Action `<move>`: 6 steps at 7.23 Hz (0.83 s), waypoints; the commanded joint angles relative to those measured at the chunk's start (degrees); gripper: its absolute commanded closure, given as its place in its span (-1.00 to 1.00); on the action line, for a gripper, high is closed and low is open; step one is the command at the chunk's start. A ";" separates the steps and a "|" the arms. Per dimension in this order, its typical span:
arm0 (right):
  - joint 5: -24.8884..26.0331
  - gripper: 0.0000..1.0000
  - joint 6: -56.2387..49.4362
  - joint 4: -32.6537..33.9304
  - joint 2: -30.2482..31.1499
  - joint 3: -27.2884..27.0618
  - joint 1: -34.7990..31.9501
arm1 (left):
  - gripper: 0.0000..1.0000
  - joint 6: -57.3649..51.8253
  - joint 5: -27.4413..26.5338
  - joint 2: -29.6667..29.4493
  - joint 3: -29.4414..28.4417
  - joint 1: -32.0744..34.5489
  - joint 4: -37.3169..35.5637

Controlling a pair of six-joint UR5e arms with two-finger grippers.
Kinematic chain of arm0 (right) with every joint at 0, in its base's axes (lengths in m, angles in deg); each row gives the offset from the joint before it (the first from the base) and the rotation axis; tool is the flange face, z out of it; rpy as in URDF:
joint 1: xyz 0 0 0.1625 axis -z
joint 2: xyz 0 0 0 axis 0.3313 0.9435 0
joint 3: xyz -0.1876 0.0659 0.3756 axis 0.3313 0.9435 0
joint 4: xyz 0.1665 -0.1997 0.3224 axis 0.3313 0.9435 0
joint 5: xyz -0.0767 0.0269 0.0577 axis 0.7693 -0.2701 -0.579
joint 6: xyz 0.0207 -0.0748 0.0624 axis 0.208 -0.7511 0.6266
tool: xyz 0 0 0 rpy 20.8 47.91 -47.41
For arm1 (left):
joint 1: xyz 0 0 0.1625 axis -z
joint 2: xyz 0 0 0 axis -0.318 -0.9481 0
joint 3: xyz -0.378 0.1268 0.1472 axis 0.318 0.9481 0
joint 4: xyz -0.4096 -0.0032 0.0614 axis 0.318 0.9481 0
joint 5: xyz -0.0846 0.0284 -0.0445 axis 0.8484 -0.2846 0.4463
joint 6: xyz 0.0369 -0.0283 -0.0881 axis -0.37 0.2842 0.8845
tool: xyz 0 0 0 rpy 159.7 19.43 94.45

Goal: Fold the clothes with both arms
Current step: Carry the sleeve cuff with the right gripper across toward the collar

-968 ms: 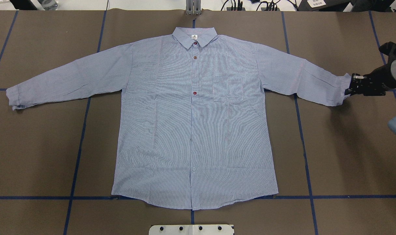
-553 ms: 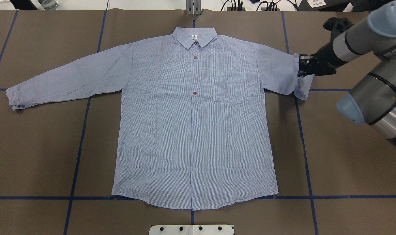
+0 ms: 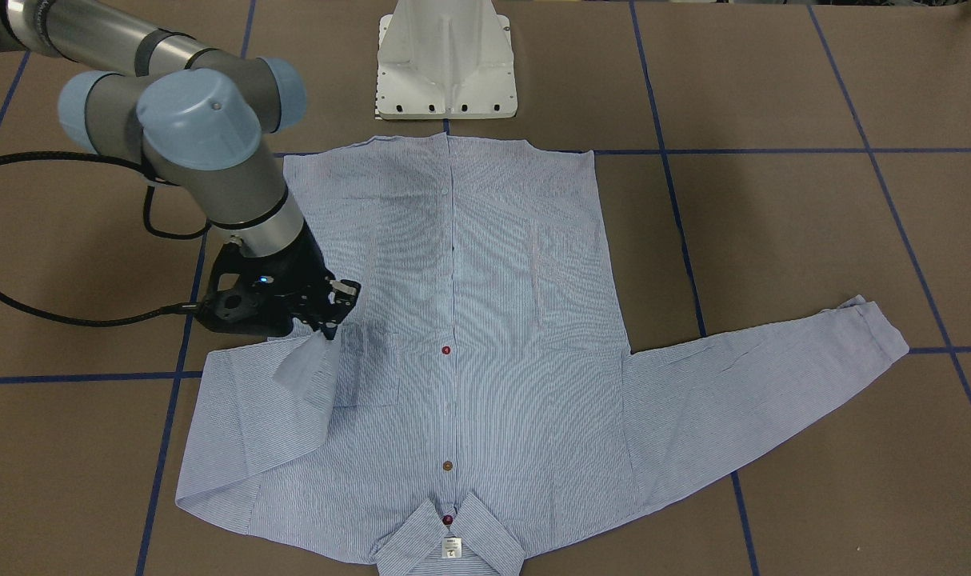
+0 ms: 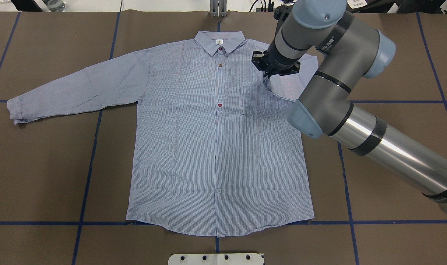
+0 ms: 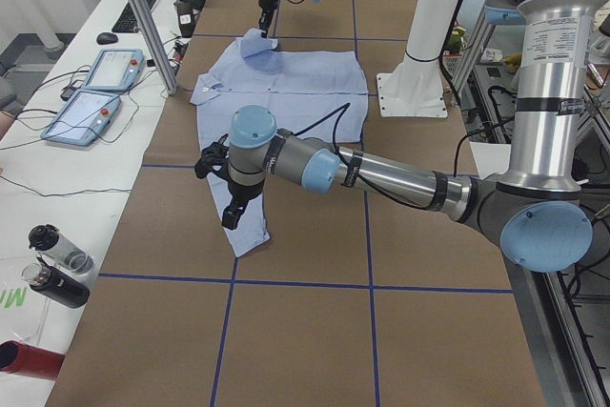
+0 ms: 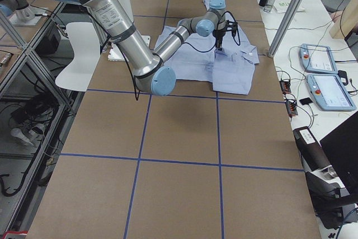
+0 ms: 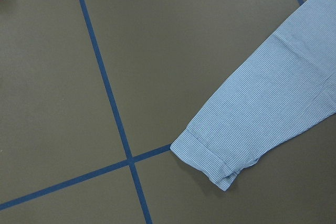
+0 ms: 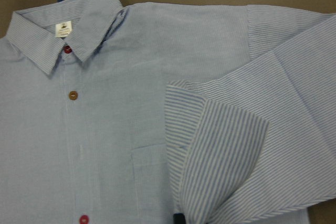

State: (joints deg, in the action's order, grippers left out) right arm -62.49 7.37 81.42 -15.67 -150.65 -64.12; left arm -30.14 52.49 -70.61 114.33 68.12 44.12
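The shirt (image 4: 208, 147) is lying face up and buttoned on the brown table (image 4: 393, 184), its collar (image 4: 219, 41) pointing away from the robot and its hem lying near the white pedestal (image 3: 445, 60). The right arm (image 4: 356, 117) is reaching in over the garment, and the right gripper (image 4: 266, 73) is hanging just above the chest, fingers pinched together on the cuff (image 3: 300, 366) of the sleeve on that side. That sleeve is doubling back over the shoulder and chest, with the cuff drooping from the fingertips beside the chest pocket (image 4: 253, 101); from the right wrist camera the striped fabric is curling up in a loose fold next to the button placket. The other sleeve (image 4: 76, 88) is lying stretched out flat toward the robot's left, its cuff (image 7: 210, 156) resting just beside a crossing of the blue tape lines (image 4: 87, 176). From the table's end I am seeing the left arm (image 5: 381, 173) reaching out well above the table, with the left gripper (image 5: 230, 219) pointing down beyond that outstretched cuff; whether its fingers are apart or together I cannot tell from here.
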 commanded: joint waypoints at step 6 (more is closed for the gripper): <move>8.46 1.00 10.17 -16.71 -17.94 23.87 6.27 | -1.00 0.00 -0.17 0.00 -0.06 0.00 0.00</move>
State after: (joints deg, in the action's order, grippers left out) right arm -55.43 17.05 65.28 -31.46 -129.19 -58.85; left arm -30.14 52.32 -70.61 114.28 68.12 44.13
